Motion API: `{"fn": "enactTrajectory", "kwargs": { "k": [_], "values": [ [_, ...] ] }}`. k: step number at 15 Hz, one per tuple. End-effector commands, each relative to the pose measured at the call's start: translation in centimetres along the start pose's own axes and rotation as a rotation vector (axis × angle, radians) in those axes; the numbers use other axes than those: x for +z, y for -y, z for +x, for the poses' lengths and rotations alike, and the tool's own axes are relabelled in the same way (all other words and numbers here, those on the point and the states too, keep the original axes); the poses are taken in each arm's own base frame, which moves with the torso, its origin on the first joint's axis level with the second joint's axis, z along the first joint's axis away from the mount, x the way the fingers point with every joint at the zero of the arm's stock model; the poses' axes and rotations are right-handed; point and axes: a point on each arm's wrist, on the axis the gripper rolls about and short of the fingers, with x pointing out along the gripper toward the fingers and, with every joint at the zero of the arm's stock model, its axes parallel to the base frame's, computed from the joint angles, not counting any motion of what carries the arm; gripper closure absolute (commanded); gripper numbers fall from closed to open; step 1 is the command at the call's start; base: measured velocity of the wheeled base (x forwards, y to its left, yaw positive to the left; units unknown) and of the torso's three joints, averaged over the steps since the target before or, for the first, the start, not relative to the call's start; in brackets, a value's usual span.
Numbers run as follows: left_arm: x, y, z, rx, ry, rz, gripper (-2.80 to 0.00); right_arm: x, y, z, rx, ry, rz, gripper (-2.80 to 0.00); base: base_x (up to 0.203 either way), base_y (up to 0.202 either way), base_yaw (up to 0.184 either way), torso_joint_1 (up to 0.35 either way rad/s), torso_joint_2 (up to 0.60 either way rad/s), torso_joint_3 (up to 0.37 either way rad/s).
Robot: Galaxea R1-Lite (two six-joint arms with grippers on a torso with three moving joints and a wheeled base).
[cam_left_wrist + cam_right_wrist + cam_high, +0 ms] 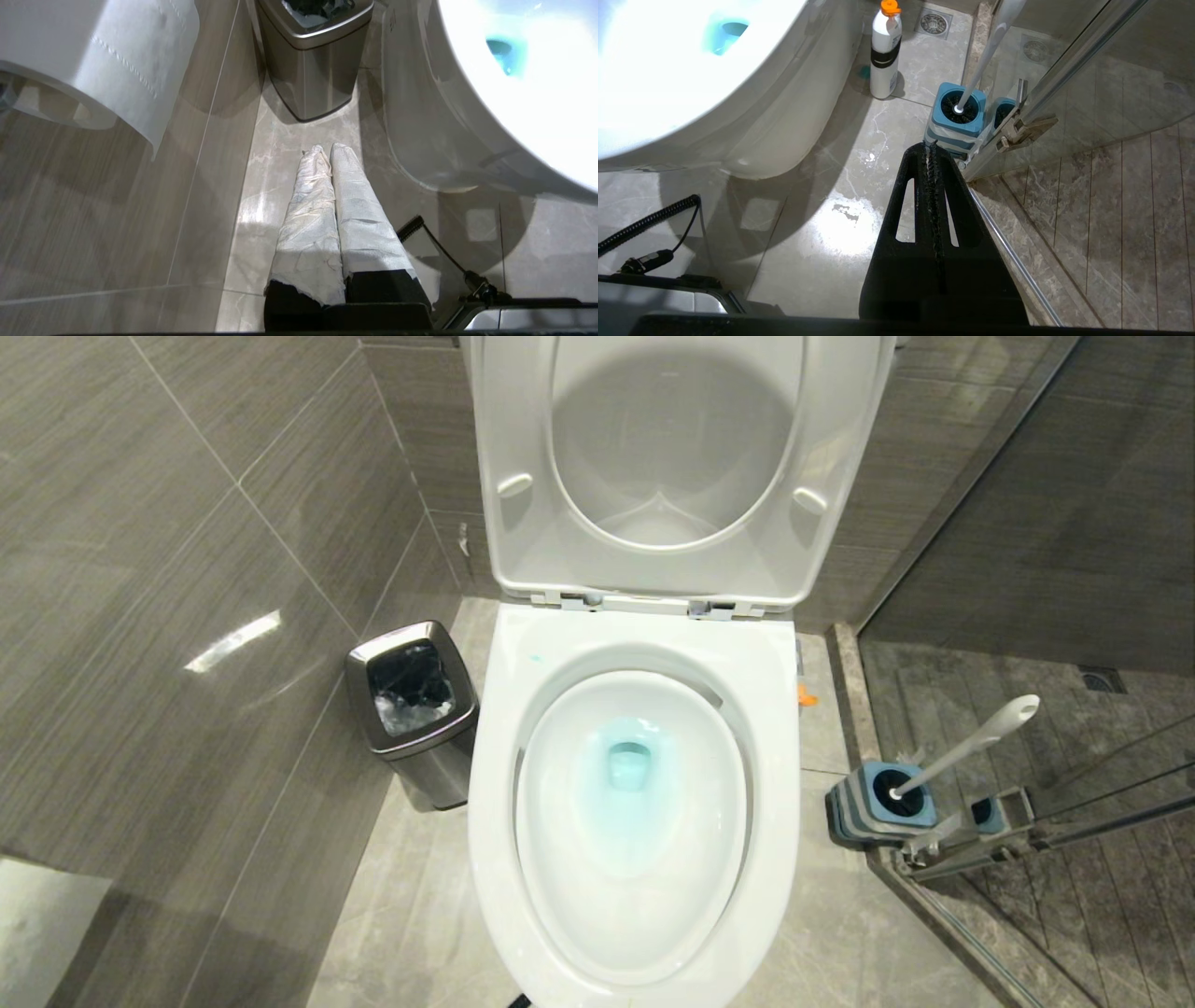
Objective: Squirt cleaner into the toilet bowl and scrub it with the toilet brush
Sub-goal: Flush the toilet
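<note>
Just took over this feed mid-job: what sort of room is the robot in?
A tiled bathroom. The toilet bowl stands with its seat and lid raised and blue-tinted water inside, a glass shower door beside it, and a toilet paper roll on the wall.

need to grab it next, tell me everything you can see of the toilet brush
The toilet brush has a long slim white plastic handle with a rounded end. It stands tilted in its blue-and-grey square holder on the floor, on the right of the toilet bowl, beside the glass shower door. Its black bristle head sits down inside the holder. Nothing grips it.
</note>
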Motion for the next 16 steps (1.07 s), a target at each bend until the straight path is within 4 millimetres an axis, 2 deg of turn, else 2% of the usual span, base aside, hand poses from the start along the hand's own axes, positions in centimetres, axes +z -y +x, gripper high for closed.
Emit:
{"fn": "enactTrajectory", "kwargs": {
  "k": [1,5,7,9,11,13,16],
  "values": [
    [0.1,0.0,0.0,-0.002,0.002,0.014,0.0,-0.1,0.0,0.0,0.001,-0.007,0.001,0.0,0.0,0.0,0.0,0.0,0.0,0.0],
    [0.1,0.0,0.0,-0.01,0.004,0.028,0.0,-0.1,0.0,0.0,0.001,-0.008,0.045,0.0,0.0,0.0,0.0,0.0,0.0,0.0],
    [1.5,0.0,-0.5,-0.02,0.055,0.027,0.0,-0.1,0.0,0.0,0.001,-0.007,0.053,0.0,0.0,0.0,0.0,0.0,0.0,0.0],
    [4.8,0.1,-1.9,-0.081,0.141,0.032,0.0,0.0,0.0,0.0,0.001,-0.007,0.053,0.0,0.0,0.0,0.0,0.0,0.0,0.0],
    [8.1,0.3,-2.7,-0.153,0.154,0.037,0.0,0.0,0.0,0.0,0.001,-0.007,0.053,0.0,0.0,0.0,0.0,0.0,0.0,0.0],
    [11.0,0.3,-2.2,-0.208,0.121,0.033,0.0,0.0,0.0,0.0,0.001,-0.007,0.053,0.0,0.0,0.0,0.0,0.0,0.0,0.0],
    [15.1,0.4,-0.4,-0.276,0.073,0.026,0.0,-0.1,0.0,0.0,0.001,-0.008,0.053,0.0,0.0,0.0,0.0,0.0,0.0,0.0]
  ]
}}
